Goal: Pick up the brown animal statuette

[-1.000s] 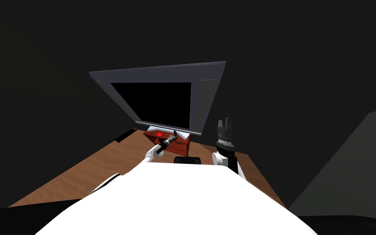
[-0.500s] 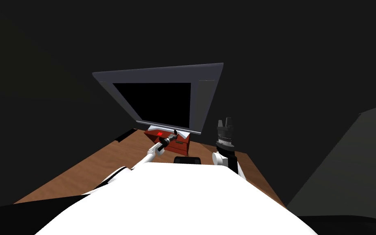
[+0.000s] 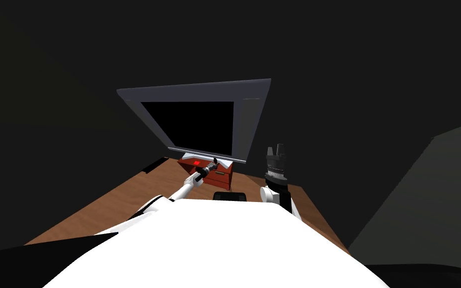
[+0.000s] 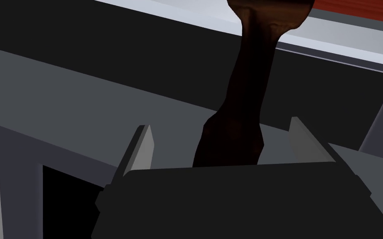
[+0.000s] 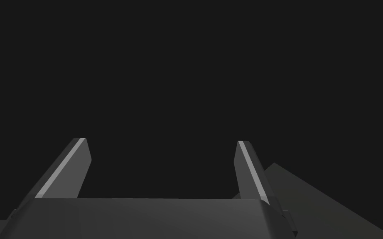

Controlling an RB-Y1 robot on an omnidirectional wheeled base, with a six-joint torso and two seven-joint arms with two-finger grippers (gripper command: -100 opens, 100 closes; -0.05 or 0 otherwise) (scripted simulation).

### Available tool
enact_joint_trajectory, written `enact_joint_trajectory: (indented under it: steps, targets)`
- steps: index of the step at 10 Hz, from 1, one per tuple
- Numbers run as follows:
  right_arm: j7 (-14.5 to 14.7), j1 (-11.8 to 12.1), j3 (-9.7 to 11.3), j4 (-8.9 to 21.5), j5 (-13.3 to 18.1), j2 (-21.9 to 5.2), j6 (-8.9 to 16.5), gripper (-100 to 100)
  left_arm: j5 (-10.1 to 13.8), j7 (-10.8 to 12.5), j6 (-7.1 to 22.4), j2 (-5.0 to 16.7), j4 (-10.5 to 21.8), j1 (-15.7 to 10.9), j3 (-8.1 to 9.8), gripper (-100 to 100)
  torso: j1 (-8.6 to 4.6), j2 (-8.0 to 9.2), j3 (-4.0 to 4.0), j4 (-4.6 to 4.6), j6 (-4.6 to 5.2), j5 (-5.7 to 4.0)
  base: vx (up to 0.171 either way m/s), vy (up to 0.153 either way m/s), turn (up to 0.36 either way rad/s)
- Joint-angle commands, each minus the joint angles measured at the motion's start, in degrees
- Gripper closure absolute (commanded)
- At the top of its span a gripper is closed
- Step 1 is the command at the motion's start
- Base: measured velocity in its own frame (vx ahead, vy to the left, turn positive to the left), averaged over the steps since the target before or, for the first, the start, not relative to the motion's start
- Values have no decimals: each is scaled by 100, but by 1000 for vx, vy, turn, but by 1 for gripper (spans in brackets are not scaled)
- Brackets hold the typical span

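Note:
The brown animal statuette [image 4: 249, 83] is a dark, slim figure with a long neck. It stands between the fingers [image 4: 143, 145] of my left gripper [image 4: 219, 123], which is open and touches neither of its sides. In the head view the statuette [image 3: 215, 162] is a tiny dark shape on top of a red-brown dresser [image 3: 222, 176], with my left gripper [image 3: 212, 166] stretched out to it. My right gripper [image 3: 276, 150] is raised to the right of the dresser, open and empty [image 5: 161, 143].
The dresser stands against a large grey frame [image 3: 252, 125] around a black area. A bright red patch [image 3: 195, 164] lies on the dresser top. A brown wooden floor [image 3: 124, 200] spreads to the left, and a dark slab [image 3: 424, 200] rises at the right.
My left arm has stretched further forward towards the dresser. The whole head view has shifted slightly, so I have moved a little. The right arm is unchanged.

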Motion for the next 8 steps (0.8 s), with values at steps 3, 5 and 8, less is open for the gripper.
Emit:
enact_joint_trajectory:
  steps: [3,5,8]
  targets:
    - [0,0,0,0,0,0,0,0,23,-43,-193,-104,565,-447,57,-100,-1,-4,-2,-1,-2,0,-32,-4,-3]
    - [0,0,0,0,0,0,0,0,40,-77,-317,-184,1035,-744,100,-100,-2,2,1,0,-2,-1,-50,-2,-6]
    - [0,0,0,0,0,0,0,0,40,-77,-317,-184,1244,-805,100,-100,-2,-3,-2,-1,-3,0,-21,-2,-3]
